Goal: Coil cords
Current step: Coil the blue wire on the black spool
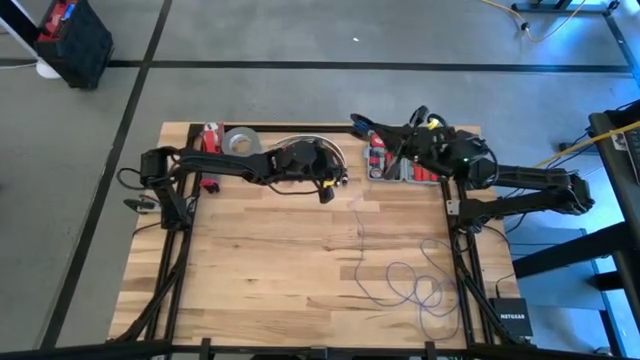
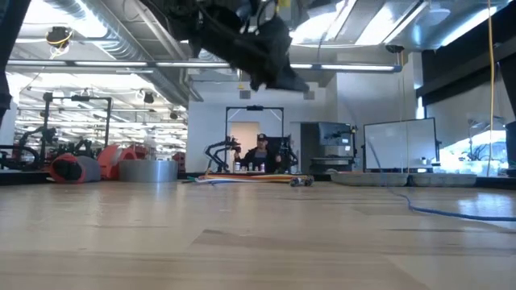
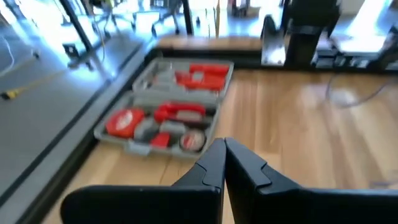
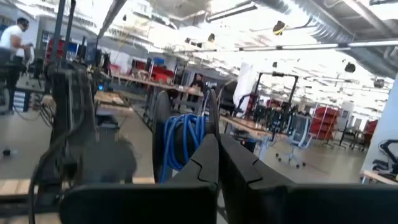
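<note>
Cords sprawl loose on wooden table; workshop behind.

You see dark arm hanging overhead at top, wooden table across foreground, blue cord lying right, silver tape roll far left, person seated beyond table.

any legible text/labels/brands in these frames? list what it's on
"NETGEAR": on the small black box beside the table's near right corner, high view; small, only just readable.
Tool case, left wrist view: the red tools may carry labels, but they are too blurred to read.
Tape roll, cord: no print visible.
Low and right wrist views: no readable signs.
</note>
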